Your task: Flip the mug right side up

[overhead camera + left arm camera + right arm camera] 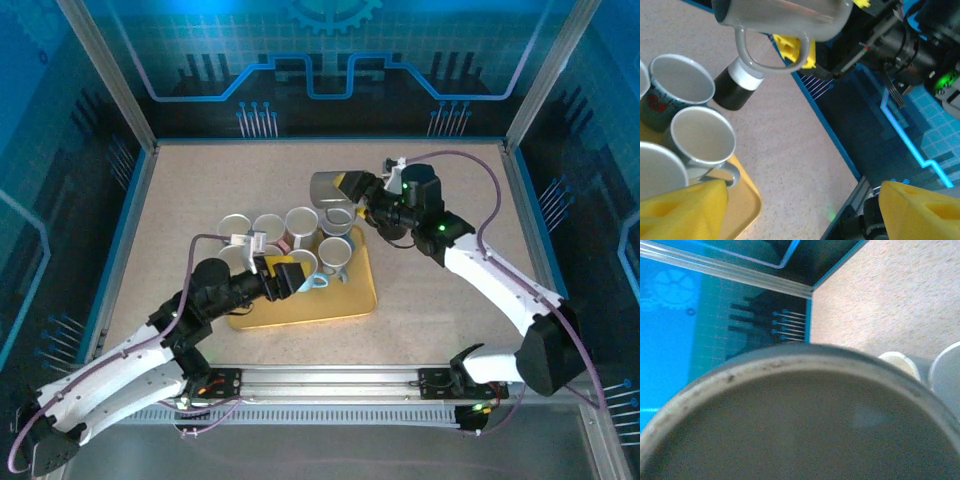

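Now: right arm stretched far, right gripper (347, 186) clamping grey mug (326, 187) sideways, aloft past far edge of yellow tray (352, 300). We see left gripper (287, 277) spread wide, low over upright mugs (335, 250). Open tabletop (412, 300) right of tray.

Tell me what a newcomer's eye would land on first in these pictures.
First, the grey mug, gripped off the table by the right tool and tipped on its side just beyond the yellow tray. Next, the cluster of upright mugs at the tray's far side. Then the left tool, its yellow fingers spread open over the tray.
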### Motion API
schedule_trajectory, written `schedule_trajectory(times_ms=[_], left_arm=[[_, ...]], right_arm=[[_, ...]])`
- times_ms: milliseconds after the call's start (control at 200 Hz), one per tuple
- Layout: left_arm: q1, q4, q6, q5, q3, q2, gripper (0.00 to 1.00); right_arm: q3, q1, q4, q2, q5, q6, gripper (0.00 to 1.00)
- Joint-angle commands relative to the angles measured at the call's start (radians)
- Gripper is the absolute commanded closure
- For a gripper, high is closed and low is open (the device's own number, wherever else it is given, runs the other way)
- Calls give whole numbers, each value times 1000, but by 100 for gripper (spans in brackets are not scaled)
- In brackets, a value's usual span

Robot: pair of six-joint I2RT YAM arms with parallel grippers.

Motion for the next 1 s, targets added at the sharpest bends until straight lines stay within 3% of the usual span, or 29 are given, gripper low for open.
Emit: schedule_trajectory(times_ms=[0, 155, 355, 640, 880, 990], left_arm=[[31, 207, -89, 100, -9, 49, 16], [58, 357, -122, 155, -23, 111, 12], [97, 610, -175, 240, -50, 189, 16], [133, 717, -186, 277, -50, 265, 23], [135, 788, -181, 341, -48, 275, 49], [136, 788, -164, 342, -66, 253, 69]], right_arm=[[-12, 23, 233, -92, -67, 102, 94], [-68, 48, 293, -137, -105, 150, 94], [-99, 73, 353, -173, -150, 181, 94], [-127, 95, 418, -193, -202, 217, 94], [-153, 141, 498, -172, -224, 266, 94], [-153, 168, 524, -145, -244, 268, 93]])
